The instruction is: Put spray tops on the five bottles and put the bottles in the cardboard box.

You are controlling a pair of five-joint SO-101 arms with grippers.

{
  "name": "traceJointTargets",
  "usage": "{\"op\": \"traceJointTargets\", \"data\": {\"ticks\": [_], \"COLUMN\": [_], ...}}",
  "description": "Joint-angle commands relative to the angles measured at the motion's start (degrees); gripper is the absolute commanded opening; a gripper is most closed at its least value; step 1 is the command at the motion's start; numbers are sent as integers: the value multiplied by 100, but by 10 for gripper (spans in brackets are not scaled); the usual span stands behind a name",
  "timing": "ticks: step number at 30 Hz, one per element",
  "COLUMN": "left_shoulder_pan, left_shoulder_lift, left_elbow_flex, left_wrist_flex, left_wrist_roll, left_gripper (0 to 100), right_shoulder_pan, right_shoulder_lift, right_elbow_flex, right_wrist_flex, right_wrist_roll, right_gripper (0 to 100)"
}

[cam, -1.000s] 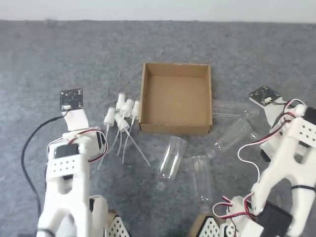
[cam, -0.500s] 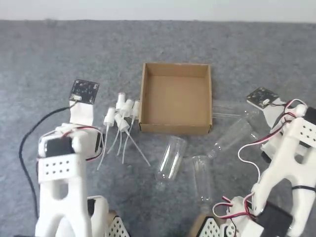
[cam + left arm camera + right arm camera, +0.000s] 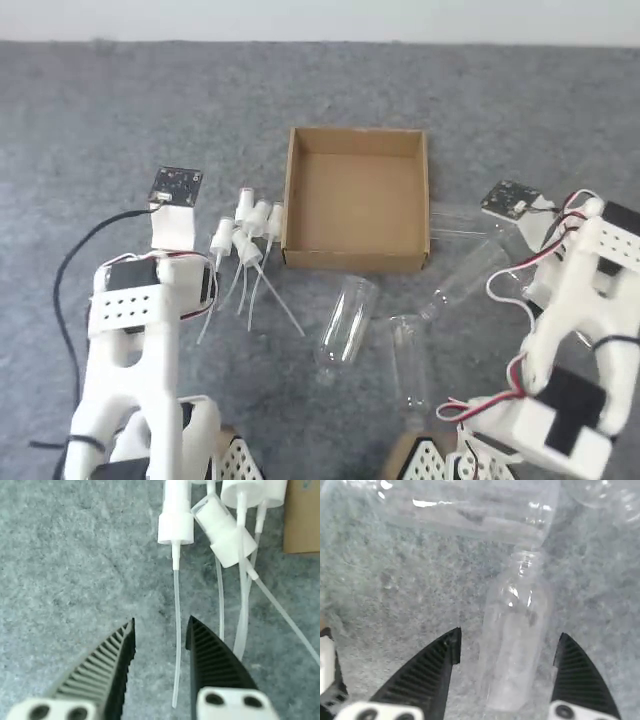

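Several white spray tops (image 3: 247,232) with long dip tubes lie in a cluster left of the open cardboard box (image 3: 356,258). My left gripper (image 3: 161,621) hangs open just above the carpet, and the thin tube (image 3: 176,645) of one spray top (image 3: 176,525) runs between its fingers. Clear capless bottles lie in front of and right of the box: one (image 3: 347,318), another (image 3: 407,355), a third (image 3: 470,275). My right gripper (image 3: 510,635) is open, straddling a lying bottle (image 3: 515,630) without touching it.
Grey carpet covers the table. A second bottle (image 3: 470,510) lies crosswise beyond the straddled one, and a third (image 3: 605,495) shows at the corner. The box corner (image 3: 302,520) sits past the spray tops. The arm bases (image 3: 200,440) stand at the near edge.
My left arm has swung toward the spray tops. My right arm has shifted left toward the bottles beside the box.
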Motion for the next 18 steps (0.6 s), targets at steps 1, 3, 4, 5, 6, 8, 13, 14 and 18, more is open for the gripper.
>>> {"op": "traceJointTargets", "data": {"ticks": [1,3,4,5,6,8,13,14,18], "left_shoulder_pan": [-158,-290,-352,-396,-413,-413,-396,-396,-396], "left_shoulder_lift": [44,44,26,18,18,18,26,18,18], "left_elbow_flex": [-4,-4,-4,-4,-4,-4,4,4,-75], "left_wrist_flex": [-308,-360,-369,-378,-378,-378,-387,-387,-440], "left_wrist_roll": [70,70,79,79,79,79,88,88,79], "left_gripper": [156,156,156,156,156,156,154,152,152], "right_shoulder_pan": [154,198,233,251,259,268,286,303,505], "right_shoulder_lift": [277,426,497,585,673,866,1349,1411,1525], "right_elbow_flex": [-308,-299,-290,-290,-290,-290,-299,-299,-325], "right_wrist_flex": [-242,-409,-479,-523,-567,-655,-998,-1077,-1209], "right_wrist_roll": [360,360,360,360,352,352,-211,-343,-905], "right_gripper": [268,268,268,268,268,268,255,232,111]}}
